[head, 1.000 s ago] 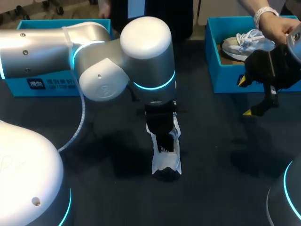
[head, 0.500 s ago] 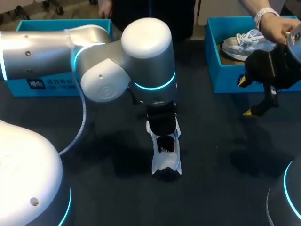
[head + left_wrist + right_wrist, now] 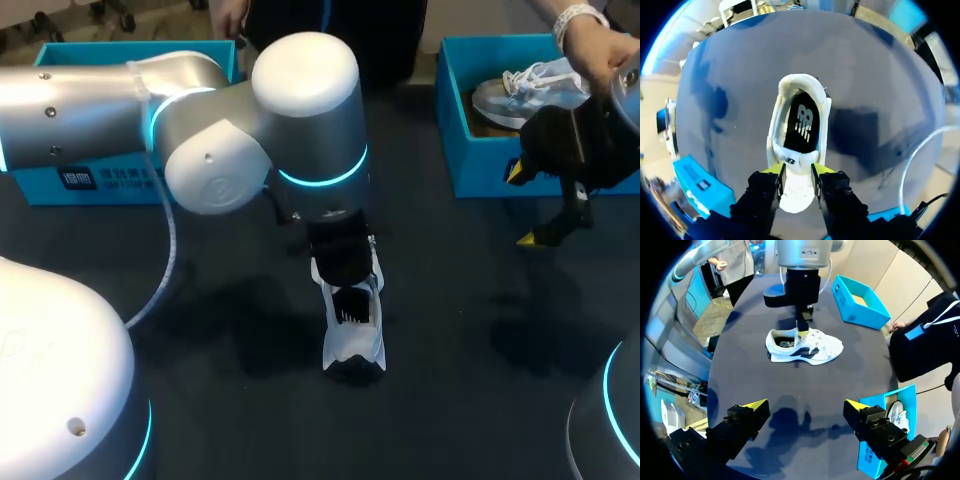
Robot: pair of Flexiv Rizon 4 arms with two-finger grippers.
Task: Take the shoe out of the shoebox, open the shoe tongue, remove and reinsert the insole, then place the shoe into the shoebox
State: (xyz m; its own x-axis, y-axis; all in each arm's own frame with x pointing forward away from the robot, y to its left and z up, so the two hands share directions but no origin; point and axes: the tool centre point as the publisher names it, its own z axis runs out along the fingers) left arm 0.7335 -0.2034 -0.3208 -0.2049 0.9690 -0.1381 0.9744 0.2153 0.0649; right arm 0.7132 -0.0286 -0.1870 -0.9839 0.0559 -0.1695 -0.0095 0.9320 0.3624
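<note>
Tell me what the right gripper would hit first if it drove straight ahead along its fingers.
Probably the bare table, just short of the white shoe. The open right gripper angles down at that patch; depth is unclear, so it could instead clip the shoe's side.
</note>
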